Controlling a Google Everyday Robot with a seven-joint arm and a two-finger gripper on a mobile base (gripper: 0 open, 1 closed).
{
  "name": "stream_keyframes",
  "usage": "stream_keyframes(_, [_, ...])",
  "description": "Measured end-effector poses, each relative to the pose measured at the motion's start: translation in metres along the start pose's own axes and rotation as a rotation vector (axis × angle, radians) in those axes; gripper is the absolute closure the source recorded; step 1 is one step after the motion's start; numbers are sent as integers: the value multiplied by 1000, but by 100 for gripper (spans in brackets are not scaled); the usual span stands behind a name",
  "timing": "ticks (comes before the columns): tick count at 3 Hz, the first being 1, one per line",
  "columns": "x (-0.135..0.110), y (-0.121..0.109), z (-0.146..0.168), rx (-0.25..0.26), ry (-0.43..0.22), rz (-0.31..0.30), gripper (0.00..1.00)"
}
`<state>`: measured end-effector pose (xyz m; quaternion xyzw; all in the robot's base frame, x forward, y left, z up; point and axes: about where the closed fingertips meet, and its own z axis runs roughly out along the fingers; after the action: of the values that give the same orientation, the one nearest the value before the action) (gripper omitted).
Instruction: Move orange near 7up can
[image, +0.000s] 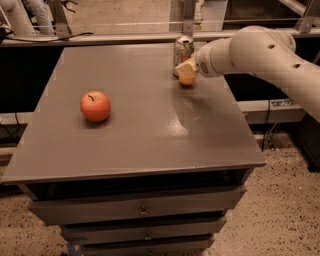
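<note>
The orange (187, 80) is small and round and sits on the grey table (135, 140) at the far right, just in front of the 7up can (183, 49). The can stands upright near the table's back edge, silver with green and red markings. My gripper (186, 68) is right on top of the orange, touching or almost touching it, and hides its upper part. The white arm (260, 55) comes in from the right.
A larger red-orange apple (95, 106) with a dark stem sits on the left part of the table. The table has drawers (142, 210) below its front edge. A rail and metal frames (120, 36) run behind the table.
</note>
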<state>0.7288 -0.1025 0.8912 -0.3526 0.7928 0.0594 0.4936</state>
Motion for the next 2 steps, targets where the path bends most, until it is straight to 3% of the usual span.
stream_keyframes(1, [1, 0, 1, -2, 2, 4, 0])
stream_keyframes(2, [2, 2, 3, -6, 6, 12, 0])
